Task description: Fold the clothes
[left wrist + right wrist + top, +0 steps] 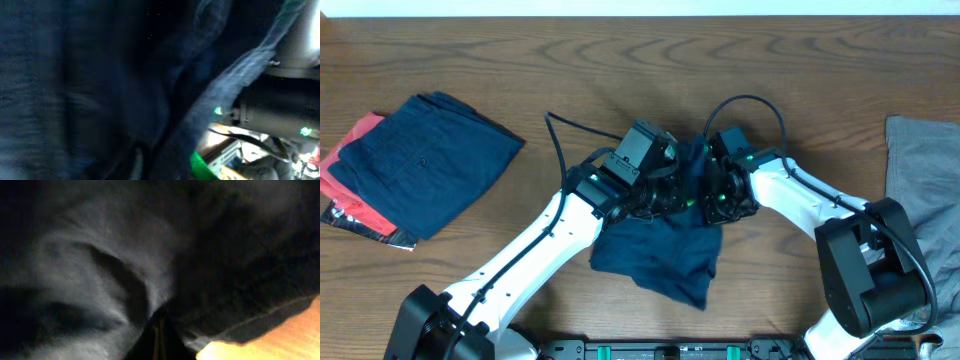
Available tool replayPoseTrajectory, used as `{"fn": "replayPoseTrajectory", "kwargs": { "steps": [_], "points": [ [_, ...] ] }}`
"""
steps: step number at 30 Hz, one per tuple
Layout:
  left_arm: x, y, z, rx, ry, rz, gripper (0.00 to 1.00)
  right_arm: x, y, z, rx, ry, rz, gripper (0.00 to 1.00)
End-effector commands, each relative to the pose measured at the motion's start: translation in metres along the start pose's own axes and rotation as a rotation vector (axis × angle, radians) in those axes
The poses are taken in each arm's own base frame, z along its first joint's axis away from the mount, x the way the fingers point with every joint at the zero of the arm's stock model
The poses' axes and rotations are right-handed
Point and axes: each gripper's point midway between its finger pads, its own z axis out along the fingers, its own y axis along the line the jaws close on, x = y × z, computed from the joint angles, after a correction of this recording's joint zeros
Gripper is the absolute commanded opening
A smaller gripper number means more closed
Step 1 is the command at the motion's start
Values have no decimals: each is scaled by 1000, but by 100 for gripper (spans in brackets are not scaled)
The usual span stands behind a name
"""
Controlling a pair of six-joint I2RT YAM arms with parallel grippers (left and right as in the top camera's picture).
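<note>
A crumpled dark navy garment (660, 250) lies at the table's middle, its upper part bunched up between both grippers. My left gripper (665, 190) and right gripper (715, 195) meet over that bunch, close together. The left wrist view is filled with navy fabric (100, 90) right against the camera, and its jaws are buried in it. In the right wrist view the fingers (159, 335) are pressed together with navy fabric (100, 270) draped over them. A folded navy garment (425, 160) lies on a red one (350, 165) at the far left. A light grey garment (925, 170) lies at the right edge.
The wooden table (620, 60) shows bare along the back and at the front left. The right arm's body (280, 110) is close beside the left wrist camera. A black cable (570, 130) loops over the table behind the left arm.
</note>
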Motion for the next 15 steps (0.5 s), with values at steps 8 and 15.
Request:
{"fn": "replayPoseTrajectory", "kwargs": {
  "steps": [8,15],
  "points": [
    [-56,20,-54,24,-172,78,37,-51,-79,-122,236,-188,236,10],
    [-70,75,-43,-161,-172,61,37,-65,-25,-157,-16,-274,90,11]
  ]
}}
